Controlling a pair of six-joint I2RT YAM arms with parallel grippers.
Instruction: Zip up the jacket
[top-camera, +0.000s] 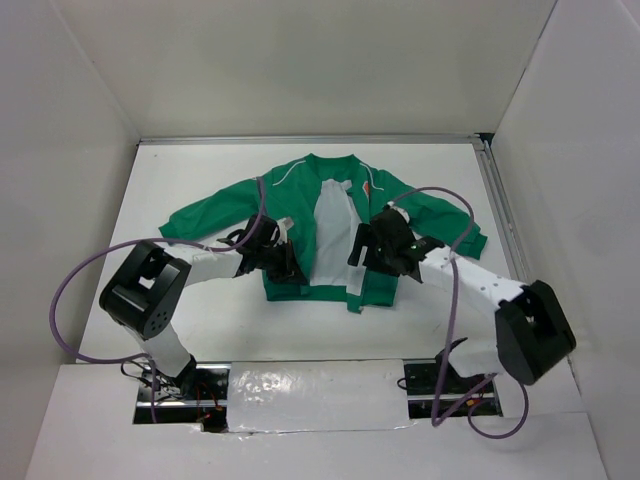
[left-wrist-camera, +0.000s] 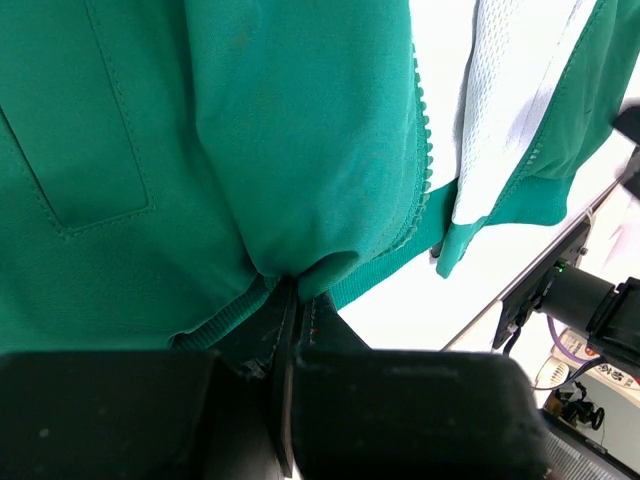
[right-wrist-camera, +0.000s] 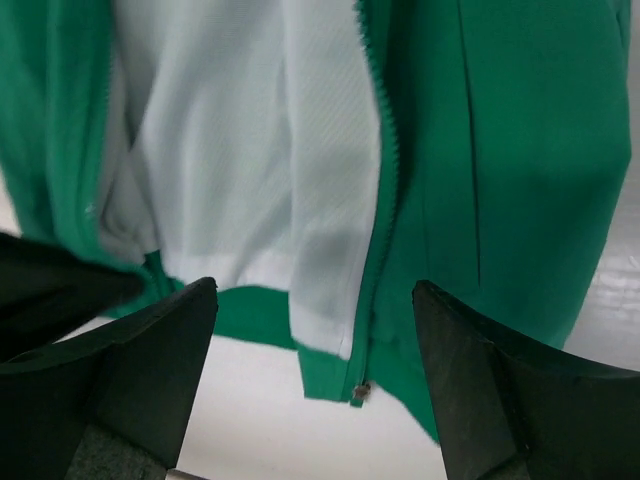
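Note:
The green jacket (top-camera: 330, 215) lies open on the white table, its white lining showing down the middle. My left gripper (top-camera: 288, 268) is shut on the ribbed hem of the jacket's left panel (left-wrist-camera: 300, 265), pinching a fold of green fabric. My right gripper (top-camera: 362, 250) is open over the right panel's lower edge. In the right wrist view the right panel's zipper edge (right-wrist-camera: 385, 190) runs down between my spread fingers (right-wrist-camera: 160, 340) to a small metal zipper end (right-wrist-camera: 361, 391) at the hem. The jacket's left zipper teeth (left-wrist-camera: 420, 150) show in the left wrist view.
White walls enclose the table (top-camera: 200, 320) on three sides. A metal rail (top-camera: 500, 210) runs along the table's right edge. Purple cables (top-camera: 70, 290) loop from both arms. A foil-covered strip (top-camera: 310, 385) lies at the near edge between the arm bases.

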